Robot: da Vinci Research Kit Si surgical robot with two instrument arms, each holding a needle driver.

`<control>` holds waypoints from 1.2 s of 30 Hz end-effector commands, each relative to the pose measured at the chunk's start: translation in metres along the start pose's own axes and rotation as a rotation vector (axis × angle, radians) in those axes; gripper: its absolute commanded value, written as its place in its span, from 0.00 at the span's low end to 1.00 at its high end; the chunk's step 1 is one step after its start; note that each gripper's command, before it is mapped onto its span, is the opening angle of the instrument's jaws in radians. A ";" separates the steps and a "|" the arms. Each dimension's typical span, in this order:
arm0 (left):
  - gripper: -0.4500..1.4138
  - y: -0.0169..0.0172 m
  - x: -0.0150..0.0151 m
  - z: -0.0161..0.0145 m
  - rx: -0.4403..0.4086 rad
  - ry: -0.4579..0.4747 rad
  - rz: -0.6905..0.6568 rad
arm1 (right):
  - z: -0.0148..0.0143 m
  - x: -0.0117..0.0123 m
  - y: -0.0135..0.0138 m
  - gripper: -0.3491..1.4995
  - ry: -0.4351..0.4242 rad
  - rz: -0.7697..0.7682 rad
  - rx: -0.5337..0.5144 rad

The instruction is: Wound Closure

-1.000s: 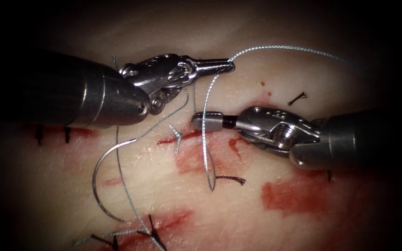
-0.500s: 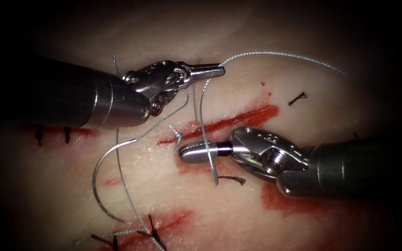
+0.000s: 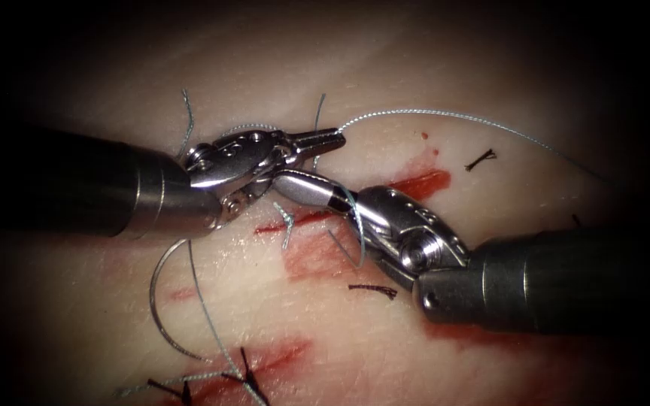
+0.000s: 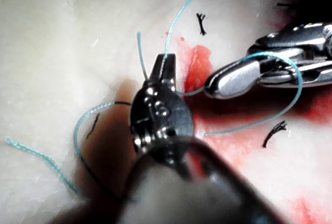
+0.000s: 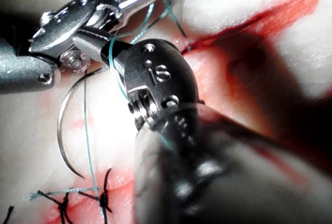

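Tissue [image 3: 385, 353] lies under both tools, pale with smears of red fluid [image 3: 317, 259] along the cut [image 3: 295, 222], which runs slantwise through the middle of the endoscope view. The needle [image 3: 161, 301] rests free on the surface at the left of the cut, held by neither tool; its curve bows leftward and both ends seem to lie outside the flesh, though the upper end disappears beneath the left tool. The left tool [image 3: 329, 139] has its jaws closed on the thread [image 3: 445, 114] — the strand leaves its tip and sweeps away to the right. The right tool [image 3: 295, 184] lies just below it, its tip close under the left tool's jaws, its own jaws closed and gripping nothing that can be seen; a loop of thread is wrapped around its neck, clear in the left wrist view [image 4: 295, 86]. Finished stitches [image 3: 242, 372] with dark knots sit at the lower edge, and short cut ends of thread [image 3: 481, 159] lie scattered at the right of the cut.
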 end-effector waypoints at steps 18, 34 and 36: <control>0.00 0.0006 0.0020 -0.0023 -0.020 -0.048 0.057 | -0.0013 0.0027 0.0057 0.00 0.009 -0.171 -0.482; 0.00 0.0047 0.0027 -0.0001 -0.241 -0.082 -0.044 | -0.0009 -0.0010 0.0071 0.00 -0.238 -0.284 -0.327; 0.00 0.0051 0.0026 0.0002 -0.277 -0.077 -0.082 | -0.0007 -0.0014 0.0072 0.00 -0.272 -0.325 -0.264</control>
